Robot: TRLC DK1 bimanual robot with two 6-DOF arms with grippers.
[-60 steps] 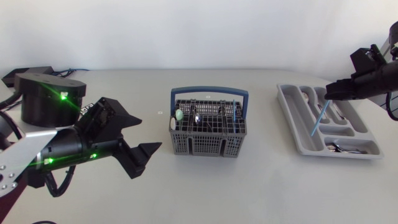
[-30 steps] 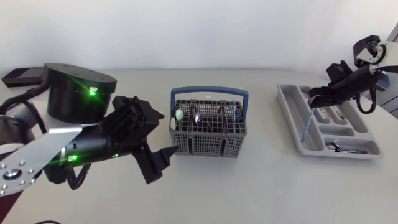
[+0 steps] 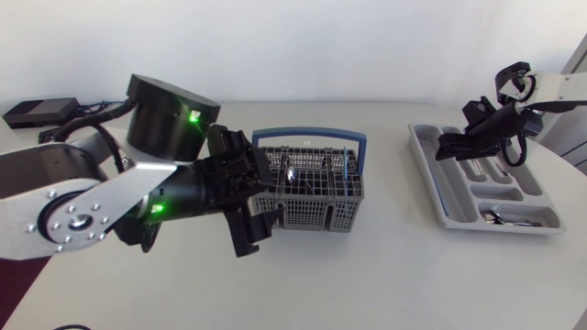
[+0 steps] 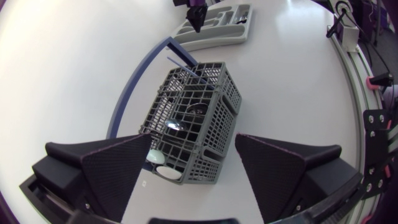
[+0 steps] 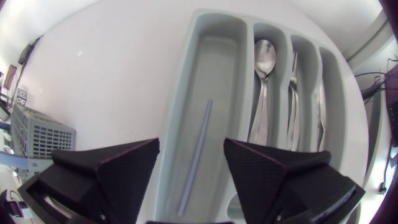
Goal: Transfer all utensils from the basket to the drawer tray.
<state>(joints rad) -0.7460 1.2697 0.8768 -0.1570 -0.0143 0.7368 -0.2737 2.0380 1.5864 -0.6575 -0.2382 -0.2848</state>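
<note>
Jaws spread wide on left gripper (image 4: 194, 179) and right gripper (image 5: 190, 167); right wrist view best shows a thin pale-blue stick (image 5: 196, 155) lying in the longest compartment of the grey plastic drawer tray (image 5: 214, 62).

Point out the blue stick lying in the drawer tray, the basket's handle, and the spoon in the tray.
blue stick (image 5: 197, 152), right wrist view, middle of its shaft.
basket handle (image 3: 309, 132), head view, top bar of the blue arch.
spoon (image 5: 265, 57), right wrist view, its bowl.
</note>
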